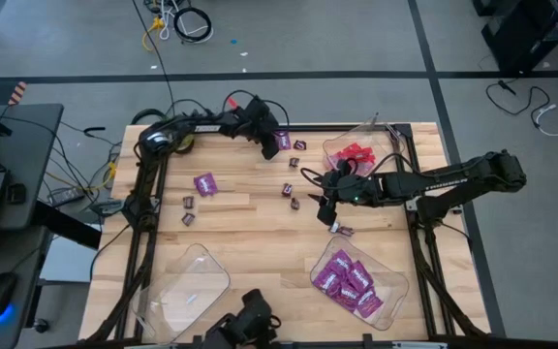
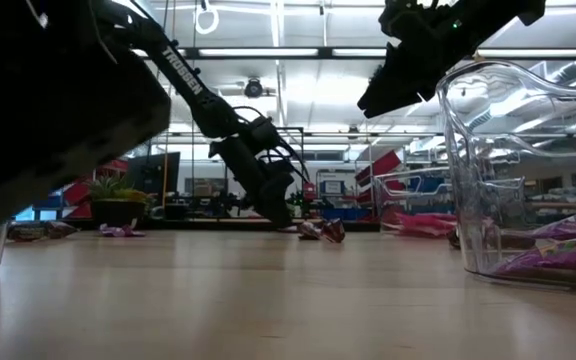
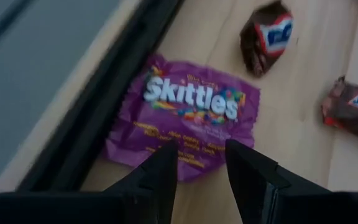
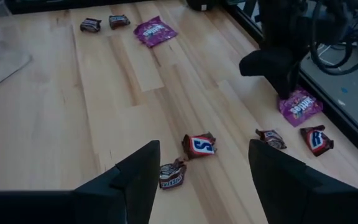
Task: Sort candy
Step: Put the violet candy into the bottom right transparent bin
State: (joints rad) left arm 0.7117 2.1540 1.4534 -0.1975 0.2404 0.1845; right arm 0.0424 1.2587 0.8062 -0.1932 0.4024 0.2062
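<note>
A purple Skittles packet (image 3: 191,112) lies flat on the wood by the table's far edge rail. My left gripper (image 3: 202,165) is open and low over it, one finger on each side of the packet's near edge. My right gripper (image 4: 204,149) is part open and raised above the table's middle (image 2: 388,95), over two brown wrapped pieces (image 4: 199,145) (image 4: 171,175). Another purple packet (image 1: 204,184) and several more brown pieces (image 1: 189,202) lie scattered on the table. Red packets fill one clear tray (image 1: 356,153) and purple ones another (image 1: 349,279). My left gripper comes at the purple packet slanting down from the table's left. Its fingertips (image 3: 166,163) stand over the packet's near edge (image 3: 194,163). I cannot tell whether they touch it. The packet lies flat on the table.
An empty clear tray (image 1: 197,281) sits at the near left. The red tray's rim (image 1: 332,145) is at the far right and the purple tray's rim (image 1: 395,286) at the near right. Black frame rails (image 1: 148,194) run along the table's sides. A purple packet and two brown pieces lie in the middle left.
</note>
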